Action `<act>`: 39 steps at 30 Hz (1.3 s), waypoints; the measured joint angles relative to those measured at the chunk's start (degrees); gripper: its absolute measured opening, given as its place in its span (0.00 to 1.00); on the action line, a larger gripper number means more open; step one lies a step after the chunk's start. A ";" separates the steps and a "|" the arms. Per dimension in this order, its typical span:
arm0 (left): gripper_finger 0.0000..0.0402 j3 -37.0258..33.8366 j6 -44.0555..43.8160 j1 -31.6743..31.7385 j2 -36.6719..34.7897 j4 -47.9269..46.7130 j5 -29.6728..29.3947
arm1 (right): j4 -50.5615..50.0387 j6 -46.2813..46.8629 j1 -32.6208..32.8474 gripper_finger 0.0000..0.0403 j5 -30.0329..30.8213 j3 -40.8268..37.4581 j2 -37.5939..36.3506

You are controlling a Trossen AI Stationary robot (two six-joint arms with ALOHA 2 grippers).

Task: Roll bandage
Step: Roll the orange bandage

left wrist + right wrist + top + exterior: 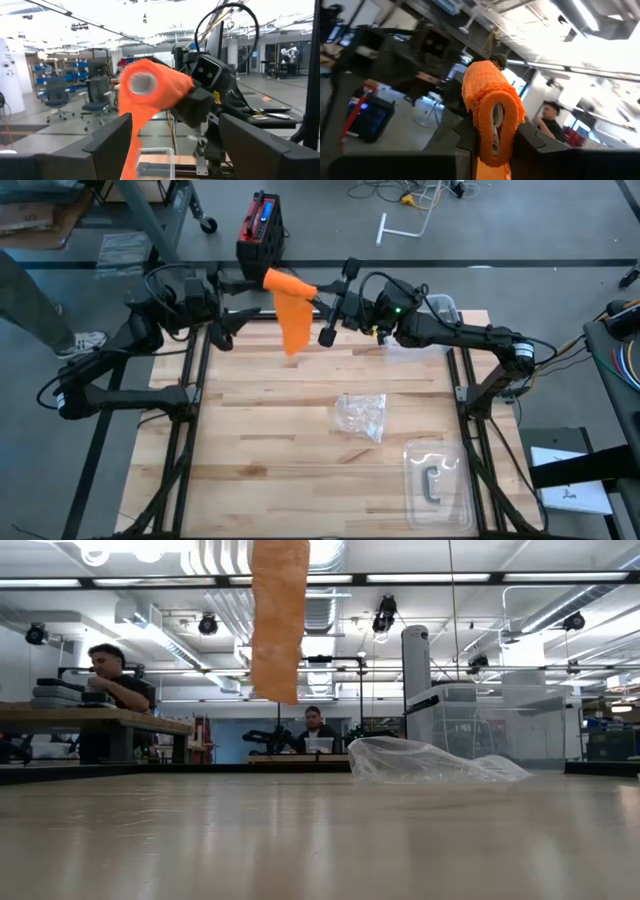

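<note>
High view: both arms meet above the far edge of the wooden table (250, 440), at about 12 o'clock from the table's centre. The right gripper (318, 298) is clenched on the rolled end of the orange bandage (290, 308); in the right wrist view the roll (492, 107) sits squeezed between the two dark fingers (465, 137), its hollow core flattened to a slit. The left gripper (237, 298) lies at 9 o'clock of the roll, its fingers spread apart and touching nothing; in the left wrist view the roll (150, 90) stands beyond the two fingers (107, 140), its open core facing the camera.

From the roll, a loose tail of bandage hangs downward toward 6 o'clock. In the low view the tail (278, 620) hangs straight, its lower end well clear of the table top.

A crumpled clear plastic wrapper (362, 416) lies on the table at about 5 o'clock from the bandage, well apart from it. A clear plastic tray (438, 480) holding a dark clip rests near the table's 4 o'clock corner. People (118, 690) sit at benches in the room behind.
</note>
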 joint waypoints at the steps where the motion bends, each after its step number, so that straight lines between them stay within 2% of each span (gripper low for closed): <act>1: 0.73 0.79 0.52 0.00 0.29 -1.49 0.54 | -0.90 -0.04 0.09 0.15 -0.71 0.00 -0.02; 6: 0.79 3.60 4.72 0.00 1.78 -5.48 1.70 | -3.35 0.44 0.41 0.15 -0.98 -0.04 -0.47; 10: 0.83 3.93 5.45 0.00 3.07 -5.44 5.68 | -3.48 0.82 0.56 0.16 -1.07 -0.04 -0.48; 16: 0.82 4.68 5.21 0.00 4.47 -5.16 6.13 | -4.57 -0.80 1.09 0.14 -3.87 -0.07 -0.50; 24: 0.74 4.84 3.29 -0.04 6.58 -4.11 6.85 | -4.98 -2.56 1.70 0.16 -3.93 -0.07 -0.37; 26: 0.71 4.84 3.15 -0.04 6.98 -3.34 8.61 | -4.97 -3.59 1.82 0.15 -3.89 -0.07 -0.37; 30: 0.64 4.84 1.37 -0.04 7.82 -2.05 11.84 | -4.98 -4.11 1.84 0.14 -3.83 -0.11 -0.33; 39: 0.46 4.84 -0.87 -0.04 8.77 -1.56 12.87 | -6.16 -4.10 1.84 0.16 -3.78 -0.20 -0.31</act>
